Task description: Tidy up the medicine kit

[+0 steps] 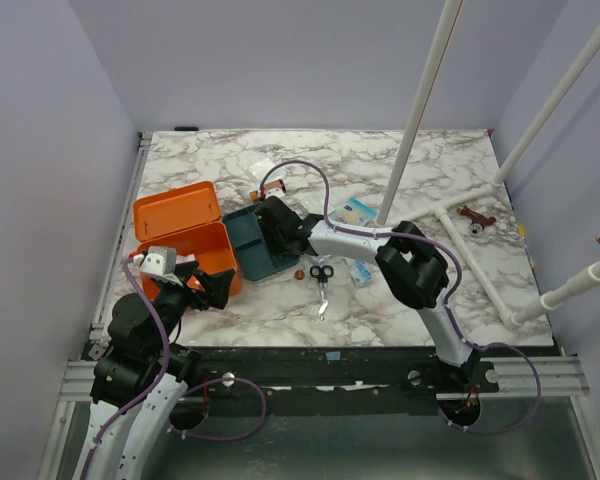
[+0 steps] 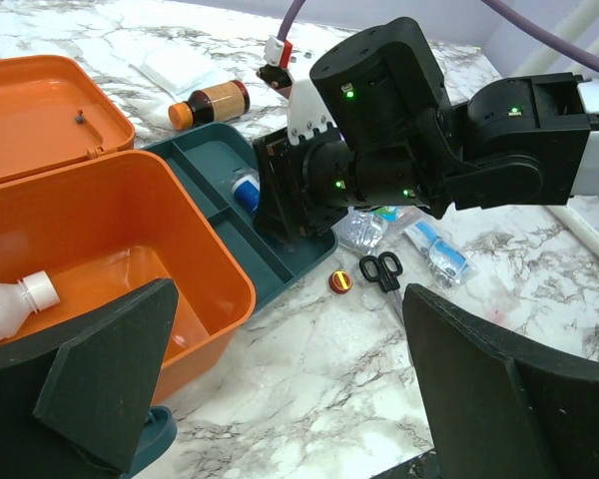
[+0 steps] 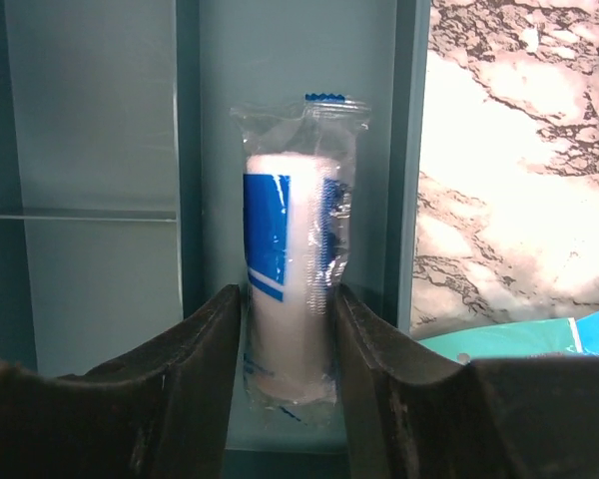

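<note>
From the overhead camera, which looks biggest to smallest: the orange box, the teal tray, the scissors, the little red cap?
1. orange box, with its lid open
2. teal tray, partly covered
3. scissors
4. red cap
</note>
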